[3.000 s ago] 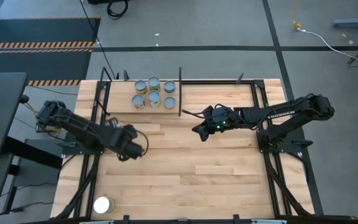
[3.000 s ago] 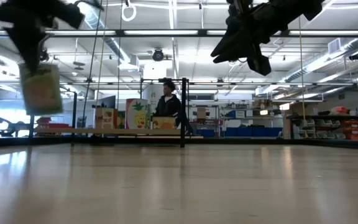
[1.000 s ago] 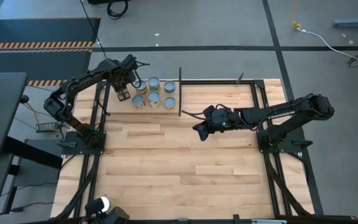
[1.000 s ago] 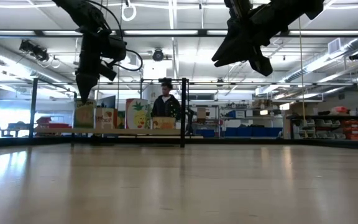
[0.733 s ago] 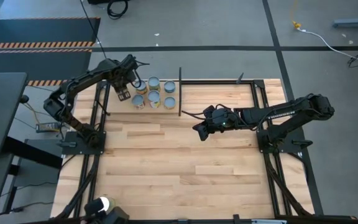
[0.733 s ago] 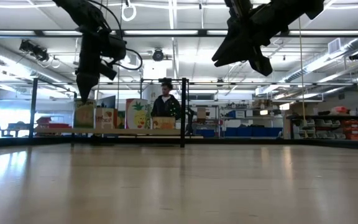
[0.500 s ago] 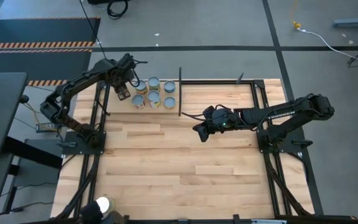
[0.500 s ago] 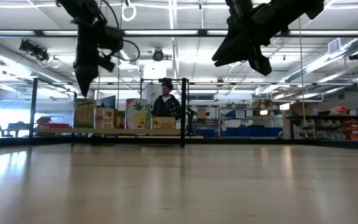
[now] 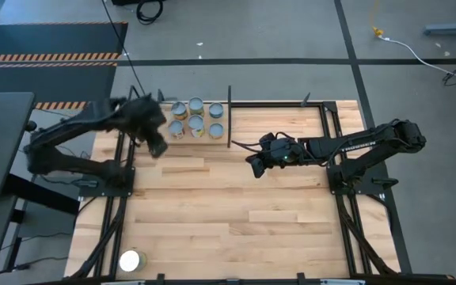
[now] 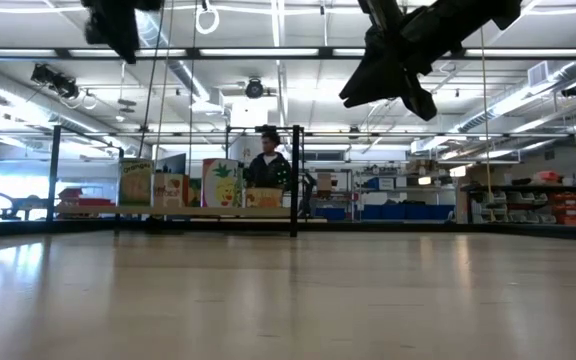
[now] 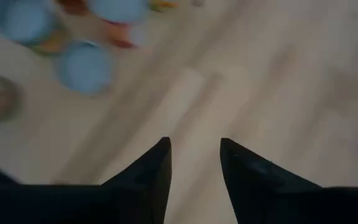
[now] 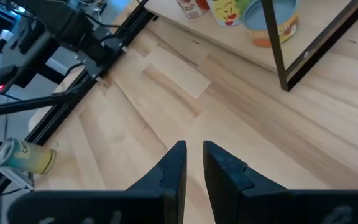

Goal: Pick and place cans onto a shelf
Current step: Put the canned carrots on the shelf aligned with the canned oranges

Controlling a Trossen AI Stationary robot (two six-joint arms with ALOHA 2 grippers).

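Several cans [image 9: 197, 119] with blue-grey lids stand on their bases on the pale shelf [image 9: 204, 141] at the table's far left; in the low view they show in a row [image 10: 203, 185], the leftmost [image 10: 136, 184] apart at the shelf's left end. One can with a glaring white lid [image 9: 131, 260] stands near the table's near left corner. My left gripper [image 9: 155, 146] is open and empty, high above the table just in front of the shelf [image 11: 194, 152]. My right gripper [image 9: 253, 168] is slightly open and empty, hovering over the table's middle [image 12: 194, 155].
Thin black upright rods [image 9: 229, 119] edge the shelf; one stands at its right end [image 10: 295, 180]. Black frame rails run along the table's left and right sides [image 9: 121, 206]. A person [image 10: 268, 165] is in the room far behind the table.
My left gripper has let go of the can at the shelf's left end, gone up from it and drawn back toward the table's near edge. That can stays standing on the shelf.
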